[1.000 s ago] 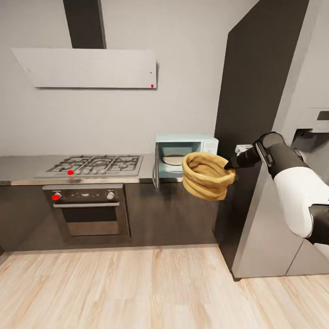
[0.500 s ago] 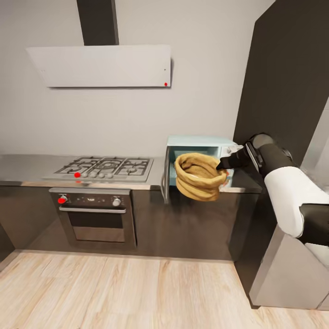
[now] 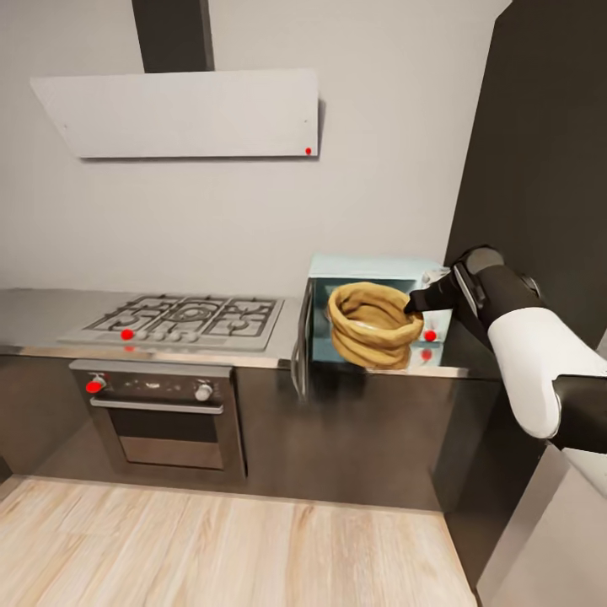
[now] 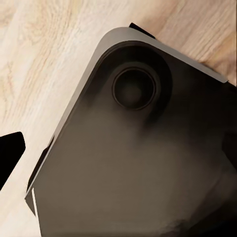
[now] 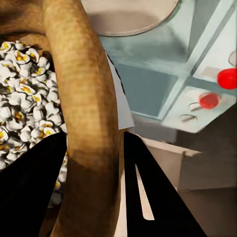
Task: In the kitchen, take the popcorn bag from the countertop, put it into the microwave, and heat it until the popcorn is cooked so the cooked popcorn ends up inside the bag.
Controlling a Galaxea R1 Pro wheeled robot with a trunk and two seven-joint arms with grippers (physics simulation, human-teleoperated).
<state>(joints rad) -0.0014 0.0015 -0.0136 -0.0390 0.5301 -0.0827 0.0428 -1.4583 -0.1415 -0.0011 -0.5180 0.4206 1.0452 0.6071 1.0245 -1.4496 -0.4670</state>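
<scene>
Pale grey wall (image 3: 379,169) behind a slanted grey hood (image 3: 181,114) with dark flue, steel gas hob (image 3: 181,319) over a dark built-in oven (image 3: 160,413), tall dark cabinet (image 3: 539,169) rightward, light wood-plank floor (image 3: 211,548).

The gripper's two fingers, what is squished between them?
The bag's rolled rim sits between the right gripper's fingers, as the right wrist view shows.
</scene>
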